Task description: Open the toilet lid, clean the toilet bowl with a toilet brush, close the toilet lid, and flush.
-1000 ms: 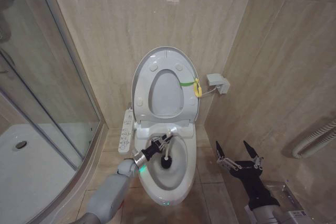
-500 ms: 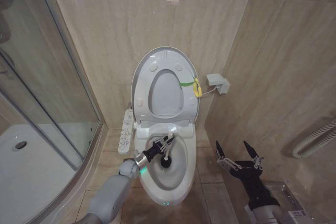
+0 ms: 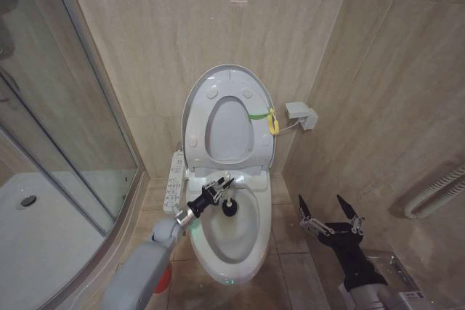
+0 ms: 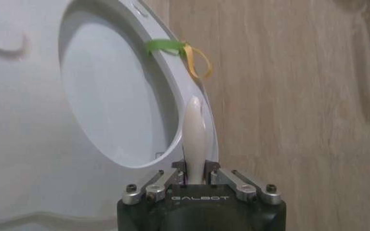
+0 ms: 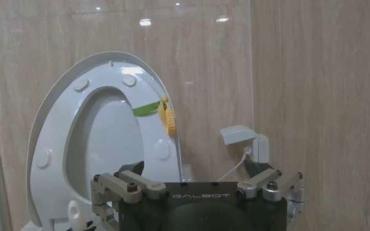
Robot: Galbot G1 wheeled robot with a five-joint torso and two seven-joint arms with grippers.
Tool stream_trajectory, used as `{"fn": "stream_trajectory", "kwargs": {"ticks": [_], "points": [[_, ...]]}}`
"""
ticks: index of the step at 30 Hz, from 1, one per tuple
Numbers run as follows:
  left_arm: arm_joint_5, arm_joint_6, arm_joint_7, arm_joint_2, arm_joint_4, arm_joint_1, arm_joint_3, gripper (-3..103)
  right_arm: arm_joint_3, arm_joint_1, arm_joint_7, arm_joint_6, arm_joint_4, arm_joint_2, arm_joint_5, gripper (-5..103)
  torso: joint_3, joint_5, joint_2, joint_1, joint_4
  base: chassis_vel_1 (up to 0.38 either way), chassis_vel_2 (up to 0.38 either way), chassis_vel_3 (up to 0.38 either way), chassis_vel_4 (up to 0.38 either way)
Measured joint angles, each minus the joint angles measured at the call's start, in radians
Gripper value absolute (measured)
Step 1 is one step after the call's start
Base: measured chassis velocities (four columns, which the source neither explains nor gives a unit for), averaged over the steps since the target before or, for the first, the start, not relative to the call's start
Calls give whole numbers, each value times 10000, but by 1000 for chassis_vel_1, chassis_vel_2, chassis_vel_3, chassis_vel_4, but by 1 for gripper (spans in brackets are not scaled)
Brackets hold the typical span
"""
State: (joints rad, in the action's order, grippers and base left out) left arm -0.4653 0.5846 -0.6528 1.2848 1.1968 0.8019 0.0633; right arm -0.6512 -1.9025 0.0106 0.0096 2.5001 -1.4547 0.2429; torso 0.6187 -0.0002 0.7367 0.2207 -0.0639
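Note:
The toilet lid [image 3: 229, 78] stands raised against the wall, with the seat ring [image 3: 196, 132] up in front of it and a yellow-green loop tag [image 3: 271, 120] on its right edge. Below lies the open toilet bowl [image 3: 243, 248]. My left gripper [image 3: 220, 188] reaches in over the bowl's left rim, shut on the toilet brush's thin white handle [image 4: 195, 129]. The dark brush head [image 3: 229, 209] hangs inside the bowl near its back. In the left wrist view the handle points up past the lid's edge [image 4: 172, 72]. My right gripper [image 3: 330, 215] is parked open over the floor, right of the bowl.
A white button panel [image 3: 174, 179] runs along the bowl's left side. The glass shower screen [image 3: 65, 121] and shower tray [image 3: 43, 245] close off the left. A white wall box [image 3: 301, 114] and a hose [image 3: 436, 194] sit on the right wall. Something red [image 3: 166, 279] peeks from behind my left arm.
My left gripper has drawn up and back toward the bowl's rear left rim, carrying the brush head from the middle of the bowl to its back. The right arm has not moved.

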Motion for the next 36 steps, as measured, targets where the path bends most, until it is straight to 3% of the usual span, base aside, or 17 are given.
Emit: {"fn": "stream_trajectory", "kwargs": {"ticks": [11,17,24,36], "points": [[314,-315,1866,-252,3021,2224,769,19,0,0,-1,0,0,0,0,100,-1,1,1,0,-1,0,0,0,0],[1223,-851,3113,-473,4899,4172,1554,19,0,0,-3,0,0,0,0,100,-2,2,2,-2,0,0,0,0,0],[2096,-781,3219,-506,5215,4871,2202,19,0,0,-1,0,0,1,0,100,-1,1,2,-2,-1,0,0,0,0],[1744,-770,3094,-573,6977,5394,2784,19,0,0,-1,0,0,0,0,100,-1,1,1,-1,-2,0,0,0,0]]}}
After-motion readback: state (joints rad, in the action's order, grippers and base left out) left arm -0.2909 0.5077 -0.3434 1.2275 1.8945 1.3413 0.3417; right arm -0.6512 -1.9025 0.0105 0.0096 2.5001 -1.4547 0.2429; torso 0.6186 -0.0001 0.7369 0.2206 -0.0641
